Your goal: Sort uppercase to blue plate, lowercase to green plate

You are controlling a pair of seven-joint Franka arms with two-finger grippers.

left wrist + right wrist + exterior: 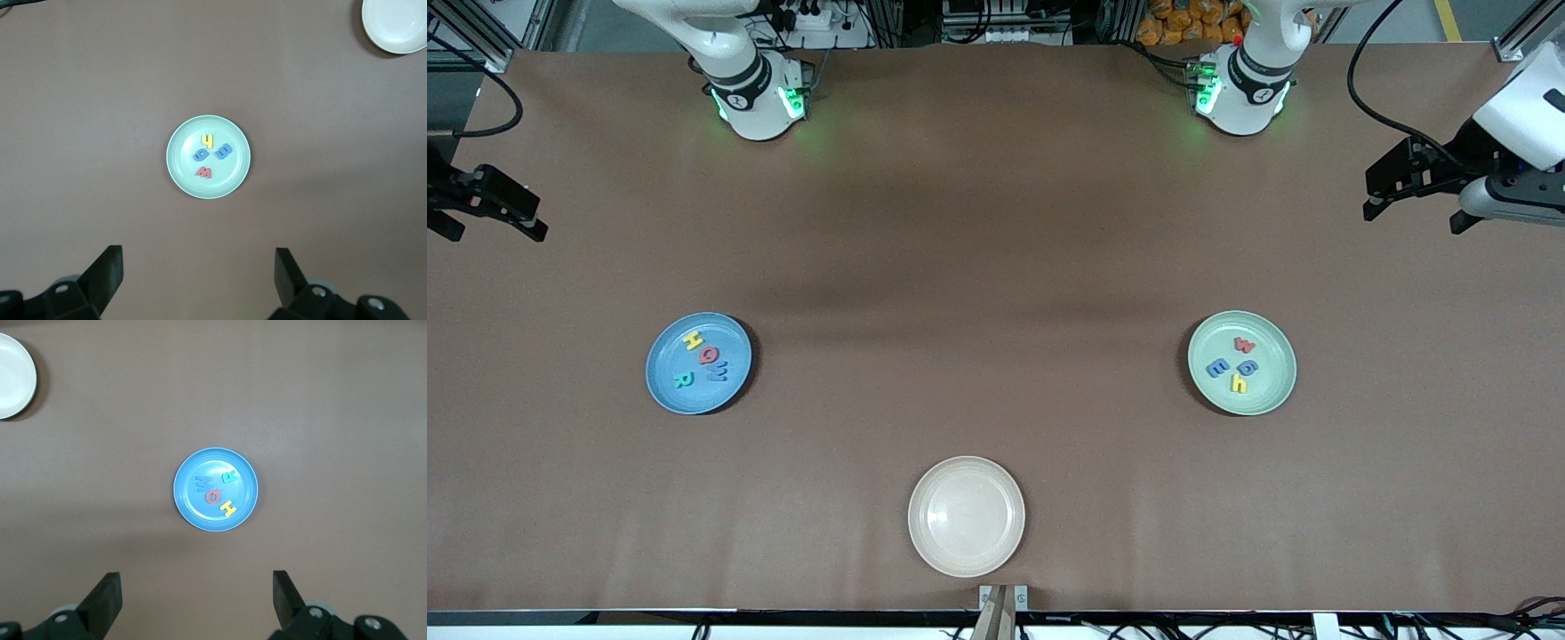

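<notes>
Sorting looks done. Blue plate (698, 363) sits toward the right arm's end of the table and holds all four uppercase letters: yellow H (692, 340), red Q (708, 356), blue W (718, 373), teal R (681, 380), lying flat, close together, none on the rim. Green plate (1241, 362) sits toward the left arm's end and holds the lowercase set: red w (1244, 345), blue g (1246, 368), blue e-like letter (1218, 367), yellow h (1239, 383). A cream plate (966, 516) sits between the two and nearer the front camera, nothing in it.

Left gripper (1414, 191) hangs high at its end of the table, jaws wide apart, nothing between them; the left wrist view looks straight down on the green plate. Right gripper (489, 209) is the same at its own end, jaws fully spread and empty, over the blue plate in the right wrist view. The left arm waits; the right arm is still moving slowly.

Handling, as a guess: the letters look like thin foam, so very light, soft, a bit squashy, not fragile, and likely to slide or flip if nudged. Best pinched across a straight stroke, like an H leg or the h stem, from directly above. Plates look rigid and smooth, so letters may skate on them.

Readable writing: only the letters themselves, H Q W R and w g e h. No brand or label legible.
</notes>
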